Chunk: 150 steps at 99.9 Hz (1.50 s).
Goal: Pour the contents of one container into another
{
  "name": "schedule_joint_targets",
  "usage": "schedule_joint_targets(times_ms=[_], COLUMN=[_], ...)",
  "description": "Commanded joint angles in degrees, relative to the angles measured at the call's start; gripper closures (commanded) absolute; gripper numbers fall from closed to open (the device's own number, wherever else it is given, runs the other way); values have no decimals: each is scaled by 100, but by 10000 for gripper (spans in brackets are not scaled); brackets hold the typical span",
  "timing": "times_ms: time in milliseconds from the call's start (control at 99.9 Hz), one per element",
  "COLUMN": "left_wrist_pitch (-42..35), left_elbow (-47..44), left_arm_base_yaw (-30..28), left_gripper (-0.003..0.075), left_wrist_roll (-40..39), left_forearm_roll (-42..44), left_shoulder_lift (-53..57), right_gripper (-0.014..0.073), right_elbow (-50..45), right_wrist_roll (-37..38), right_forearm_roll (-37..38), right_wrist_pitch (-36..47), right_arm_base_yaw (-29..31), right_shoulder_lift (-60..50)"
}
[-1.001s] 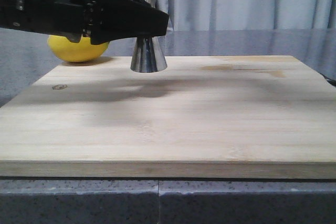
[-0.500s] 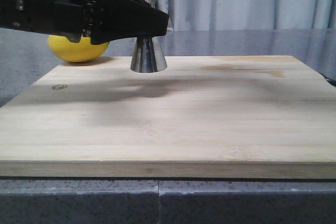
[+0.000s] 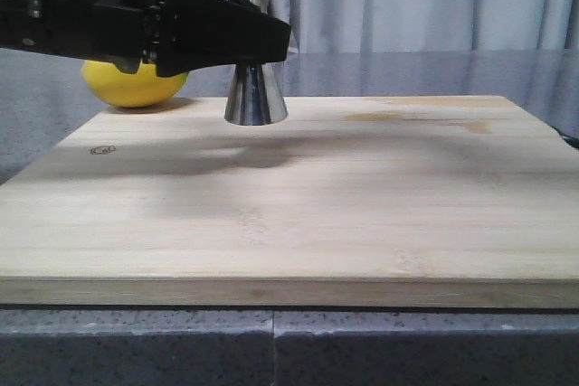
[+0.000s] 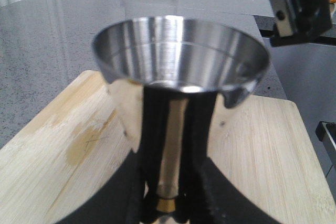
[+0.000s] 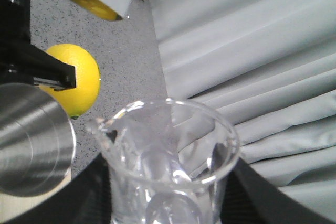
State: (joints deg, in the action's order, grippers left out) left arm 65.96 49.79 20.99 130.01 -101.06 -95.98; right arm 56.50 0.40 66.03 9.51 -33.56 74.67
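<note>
The steel jigger [image 3: 256,97] is held in the air above the wooden board [image 3: 298,214], its top cut off by the frame. My left gripper [image 3: 271,42] is shut on the narrow waist, and the left wrist view shows the gold band [image 4: 167,204] between the black fingers [image 4: 126,198] under the open cup [image 4: 181,51]. The clear glass beaker [image 5: 168,166] shows best in the right wrist view. There my right gripper [image 5: 168,203] is shut on it, pour lip [image 5: 100,127] turned toward the jigger's rim [image 5: 31,145]. I cannot tell what the beaker holds.
A yellow lemon [image 3: 134,83] lies on the grey counter [image 3: 54,124] behind the board's left rear corner, close to the left arm. Grey curtains [image 3: 407,2] hang at the back. The counter's front edge [image 3: 289,345] runs below the board.
</note>
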Motion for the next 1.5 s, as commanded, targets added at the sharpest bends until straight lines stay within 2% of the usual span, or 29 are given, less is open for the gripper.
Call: schedule_joint_targets(times_ms=[0,1491], left_wrist_pitch=[669,669], left_elbow=[160,160], left_arm_base_yaw=[55,55], left_gripper=[739,738], left_wrist_roll=[-50,-54], left_forearm_roll=[-352,-350], left_shoulder_lift=[259,259], right_gripper=[410,410], right_elbow=[231,231], right_wrist_roll=[16,16], right_forearm_roll=[15,746], right_wrist_pitch=[237,223], right_arm_base_yaw=[5,5], right_shoulder_lift=[-161,-161])
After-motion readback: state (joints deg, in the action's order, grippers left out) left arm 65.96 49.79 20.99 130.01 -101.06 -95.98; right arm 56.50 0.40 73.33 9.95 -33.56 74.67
